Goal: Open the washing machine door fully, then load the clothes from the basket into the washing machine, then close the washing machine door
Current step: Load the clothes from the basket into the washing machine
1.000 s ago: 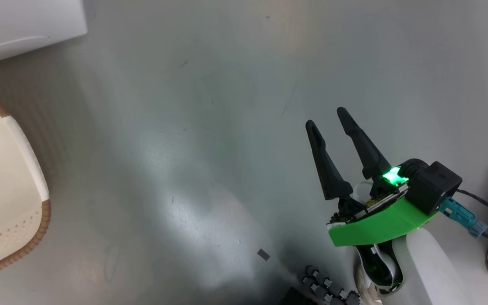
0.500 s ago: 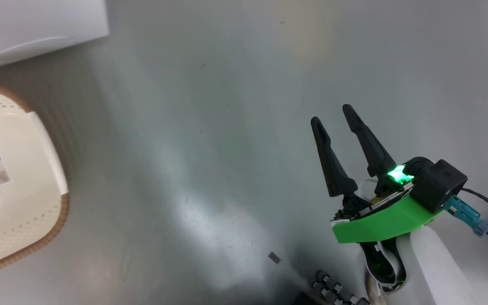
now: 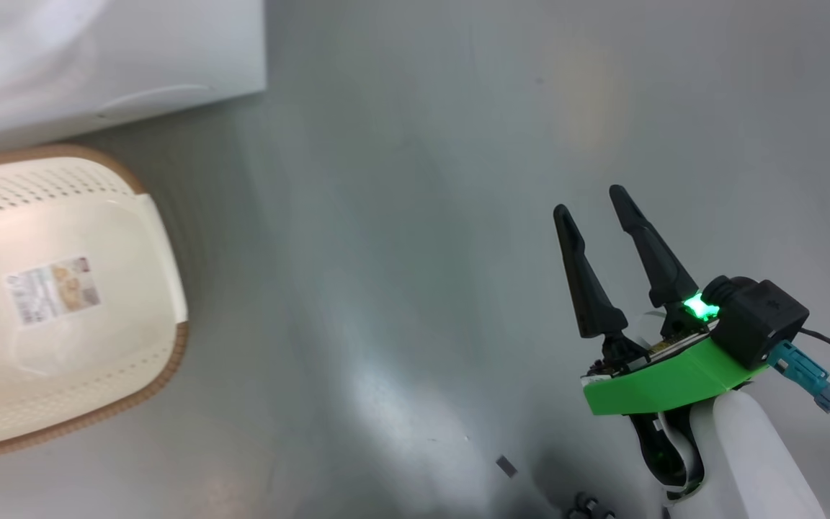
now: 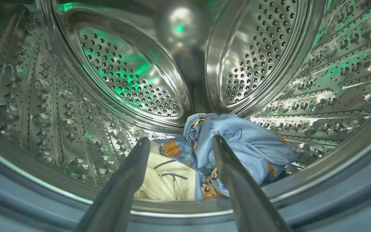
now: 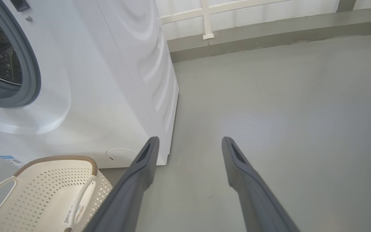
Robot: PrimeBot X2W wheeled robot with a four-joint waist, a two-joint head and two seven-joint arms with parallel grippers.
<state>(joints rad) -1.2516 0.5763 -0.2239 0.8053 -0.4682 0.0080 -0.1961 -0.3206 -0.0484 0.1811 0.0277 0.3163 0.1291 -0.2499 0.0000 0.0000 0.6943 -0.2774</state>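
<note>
Head view: washing machine (image 3: 98, 58) is just a white corner, cut off at the upper left. Basket (image 3: 163, 360) runs off the left edge, label sticker (image 3: 51, 288) on its bottom.

Right wrist view adds the machine's front and side. Grey seal (image 5: 32, 74) is clipped by the left edge; the dark behind it is hard to read.

Left wrist view looks into the drum (image 4: 127, 80). Clothes (image 4: 246, 141) lie heaped at lower centre, blue printed piece on top, cream piece partly behind the fingers. Rim at the frame bottom is blurred.

Left gripper (image 4: 180, 140): jaws spread, released, nothing between them.

Right gripper (image 3: 589, 202): jaws apart, holding nothing, over bare floor (image 3: 400, 216), well apart from basket and machine. Open floor runs to the wall (image 5: 269, 13).
</note>
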